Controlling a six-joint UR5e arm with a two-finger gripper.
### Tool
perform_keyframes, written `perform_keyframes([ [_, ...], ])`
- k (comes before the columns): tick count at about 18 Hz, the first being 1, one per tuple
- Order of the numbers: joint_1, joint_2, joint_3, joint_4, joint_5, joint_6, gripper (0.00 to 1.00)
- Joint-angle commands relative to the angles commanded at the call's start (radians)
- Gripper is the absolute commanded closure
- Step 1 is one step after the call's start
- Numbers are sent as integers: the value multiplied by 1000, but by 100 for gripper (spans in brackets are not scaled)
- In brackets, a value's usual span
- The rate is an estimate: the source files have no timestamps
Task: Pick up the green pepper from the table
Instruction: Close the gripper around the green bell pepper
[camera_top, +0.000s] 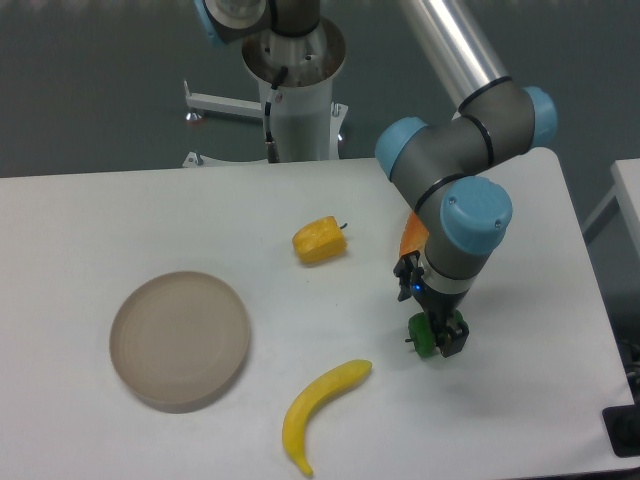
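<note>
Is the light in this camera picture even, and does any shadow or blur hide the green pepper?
Fixed camera view: soft, even light on the table, with only faint shadows and no strong glare. The image is slightly soft overall. The green pepper is hidden mostly by the gripper over it, not by shadow; the jaws have not closed.
</note>
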Motion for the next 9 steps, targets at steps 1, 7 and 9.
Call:
perform_keyframes([
  [1, -1, -12, 6, 5, 2, -1, 0],
  [7, -1, -25, 2, 2, 57, 29, 0],
  [9, -1, -25, 0, -3, 77, 34, 0],
])
